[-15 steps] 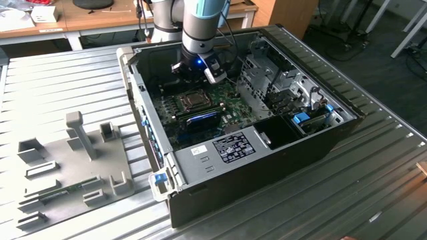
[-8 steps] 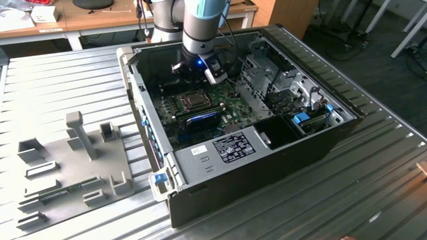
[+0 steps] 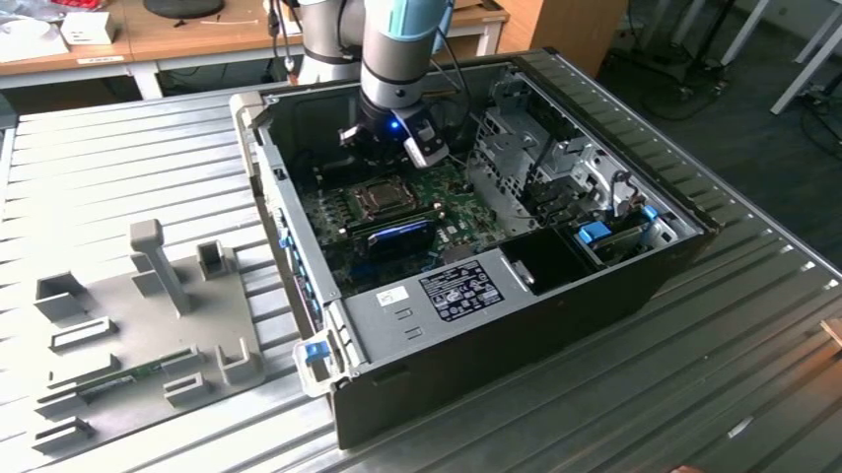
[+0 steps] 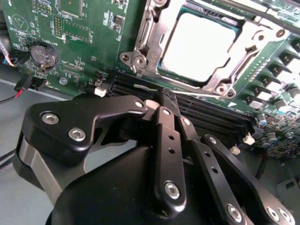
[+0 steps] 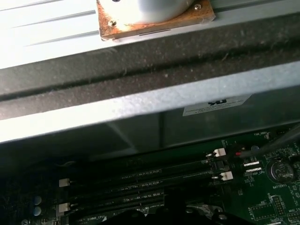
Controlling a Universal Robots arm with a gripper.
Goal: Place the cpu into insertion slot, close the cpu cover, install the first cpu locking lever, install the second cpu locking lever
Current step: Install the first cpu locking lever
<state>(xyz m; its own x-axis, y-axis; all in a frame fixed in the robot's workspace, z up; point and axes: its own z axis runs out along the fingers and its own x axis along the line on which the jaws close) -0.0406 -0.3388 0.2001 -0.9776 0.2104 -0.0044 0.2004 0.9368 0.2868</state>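
Plainly the first two steps are done: the cpu [image 4: 197,47] lies flat in the insertion slot [image 4: 135,59], its pale top showing through the cut-out of the cpu cover [image 4: 153,33]. That silvery frame looks folded down around the chip rather than standing up, so I judge the step in hand to be the locking levers. My pincer [image 4: 165,97] is closed, fingertips pressed together with nothing that I can see between them. In the second wrist view it hovers just beside the socket's near edge, over the black memory slots [image 4: 215,117]. Between my tip and the cover runs a thin locking lever [image 4: 197,93], lying along the socket's rim. Whether it is hooked under its catch I cannot tell, nor whether my tip touches it. In the exterior view I hang inside the open computer case [image 3: 526,325], above the green motherboard [image 3: 458,197] and close over the socket. As I judge it, lever work calls for a closed tip used as a pusher: contact on the slim rod itself, and pressure down and sideways toward its catch. It also leaves little slack, since a slip could land on the memory slots or on small board parts such as the coin battery [image 4: 43,54].
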